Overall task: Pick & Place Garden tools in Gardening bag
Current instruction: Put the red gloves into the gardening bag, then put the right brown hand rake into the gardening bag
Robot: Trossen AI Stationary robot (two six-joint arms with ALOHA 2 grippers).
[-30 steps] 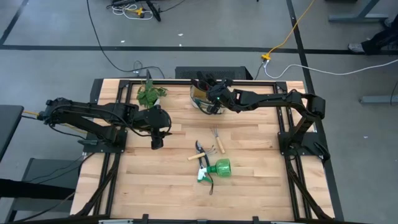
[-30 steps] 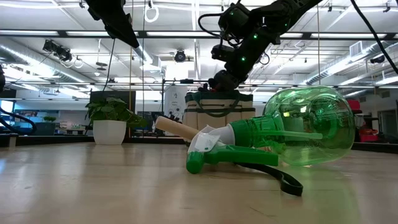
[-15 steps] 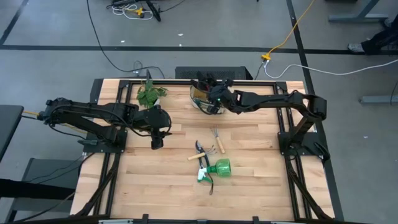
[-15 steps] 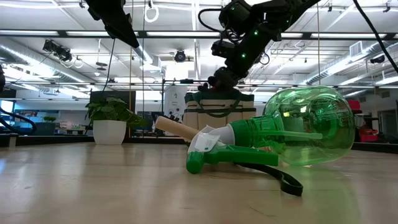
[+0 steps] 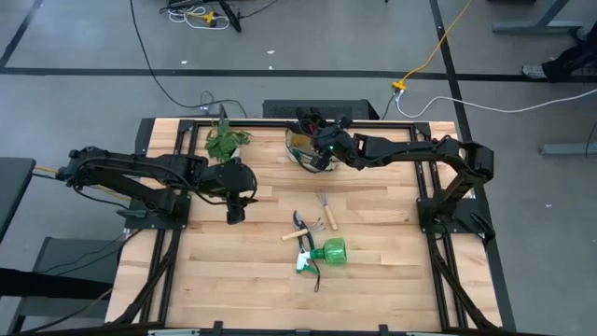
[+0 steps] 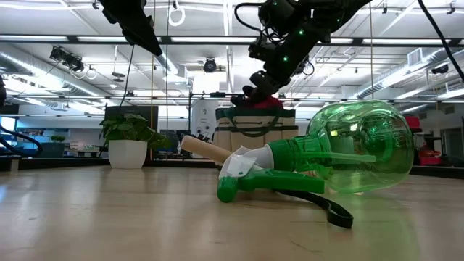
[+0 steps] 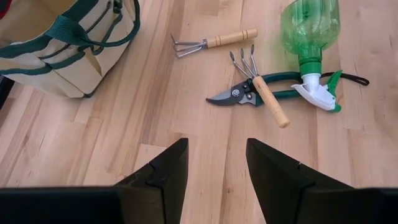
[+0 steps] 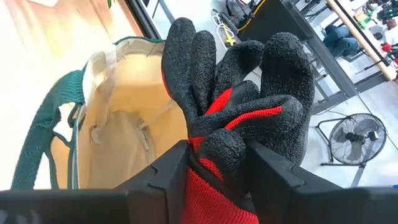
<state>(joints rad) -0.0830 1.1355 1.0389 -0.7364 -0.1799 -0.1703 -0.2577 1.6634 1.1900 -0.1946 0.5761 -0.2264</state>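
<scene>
Right gripper point(image 8: 217, 171) hangs over the open mouth of the gardening bag point(image 5: 300, 147) at the far middle of the table point(image 5: 392, 271), fingers closed on a bunched pair of gloves point(image 8: 239, 93), black with red fabric showing. In the right wrist view the glove bundle sticks well out past the fingers, with the beige inside of the bag beneath it. Left gripper point(image 7: 214, 168) waits above bare wood left of centre, jaws apart, nothing between them.

Risks, as a guess: the gloves are floppy and bulky, so on release they may catch on the bag rim or a green loop handle point(image 8: 50, 134) and drape over the edge instead of dropping inside. The canvas wall looks soft; a push from the gripper could fold the mouth shut or tip the bag. The gloves might also cling to a finger pad.

Still on the table, nearer the front: spray bottle point(image 5: 326, 253) lying on its side, pruning shears point(image 7: 239, 94) just beside it with a wooden-handled hand fork point(image 7: 264, 87) laid across them, and a small hand rake point(image 7: 208, 42) a little apart. A potted plant point(image 5: 222, 142) stands near the bag on its left. Nothing sits between the gloves and the bag opening; the plant is close enough to matter for the left arm's later reaches.
</scene>
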